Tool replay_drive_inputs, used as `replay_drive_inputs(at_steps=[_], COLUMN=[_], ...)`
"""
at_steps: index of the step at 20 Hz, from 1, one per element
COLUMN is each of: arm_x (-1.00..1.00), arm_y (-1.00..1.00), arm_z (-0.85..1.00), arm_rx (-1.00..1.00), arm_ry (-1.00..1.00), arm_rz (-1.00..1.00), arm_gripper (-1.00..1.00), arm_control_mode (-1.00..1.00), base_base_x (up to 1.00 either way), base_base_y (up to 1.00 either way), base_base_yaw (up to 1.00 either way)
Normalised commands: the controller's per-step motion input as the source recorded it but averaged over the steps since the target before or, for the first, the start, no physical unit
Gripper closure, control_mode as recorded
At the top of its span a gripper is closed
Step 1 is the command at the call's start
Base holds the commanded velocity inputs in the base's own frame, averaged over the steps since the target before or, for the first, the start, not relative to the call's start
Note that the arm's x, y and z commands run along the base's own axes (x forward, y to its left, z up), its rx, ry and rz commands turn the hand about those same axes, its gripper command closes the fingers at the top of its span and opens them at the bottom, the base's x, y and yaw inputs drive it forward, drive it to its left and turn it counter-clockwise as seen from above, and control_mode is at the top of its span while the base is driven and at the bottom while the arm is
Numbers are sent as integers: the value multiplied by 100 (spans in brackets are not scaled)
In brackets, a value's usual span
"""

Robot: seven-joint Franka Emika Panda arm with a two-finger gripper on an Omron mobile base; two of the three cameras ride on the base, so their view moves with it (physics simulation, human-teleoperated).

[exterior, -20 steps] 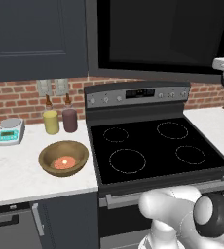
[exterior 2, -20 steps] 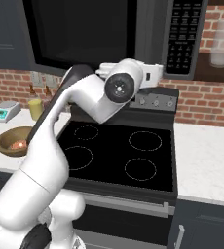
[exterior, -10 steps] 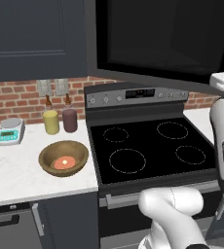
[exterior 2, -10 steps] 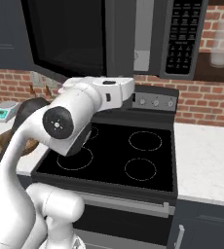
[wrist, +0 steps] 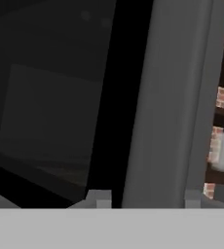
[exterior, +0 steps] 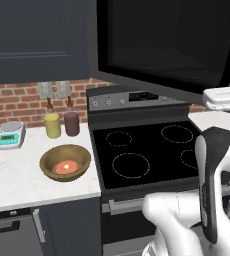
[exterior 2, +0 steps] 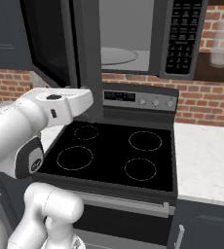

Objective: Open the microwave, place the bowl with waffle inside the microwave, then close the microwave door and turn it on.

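Hand view: I see the tool (wrist: 145, 198) straddling the grey edge of the swung-open microwave door (wrist: 170, 97), jaws part-open. Bowl (exterior: 65, 162) with waffle (exterior: 67, 166) rests on the tabletop (exterior: 17, 175).

The microwave door (exterior: 167, 45) is cut off by the top edge; the waffle (exterior: 65, 166) is too small to make out.

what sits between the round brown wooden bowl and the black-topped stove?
Nothing: left base view shows bare white counter between the brown wooden bowl and the black stove.
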Motion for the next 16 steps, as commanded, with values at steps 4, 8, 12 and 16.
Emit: replay_drive_inputs(at_steps=[4,8,12,16], arm_x=[-46,-43,-28,-18], arm_y=[100,100,100,100], arm_z=[15,14,2,0], arm_rx=[-16,-12,-11,-9], arm_ry=[-9,-7,-12,-13], arm_rz=[-12,-10,-7,-5], arm_gripper=[100,100,100,100], arm_control_mode=[-100,-100,-100,-100], base_base_x=[0,0,0,0], base_base_y=[0,0,0,0], base_base_yaw=[0,0,0,0])
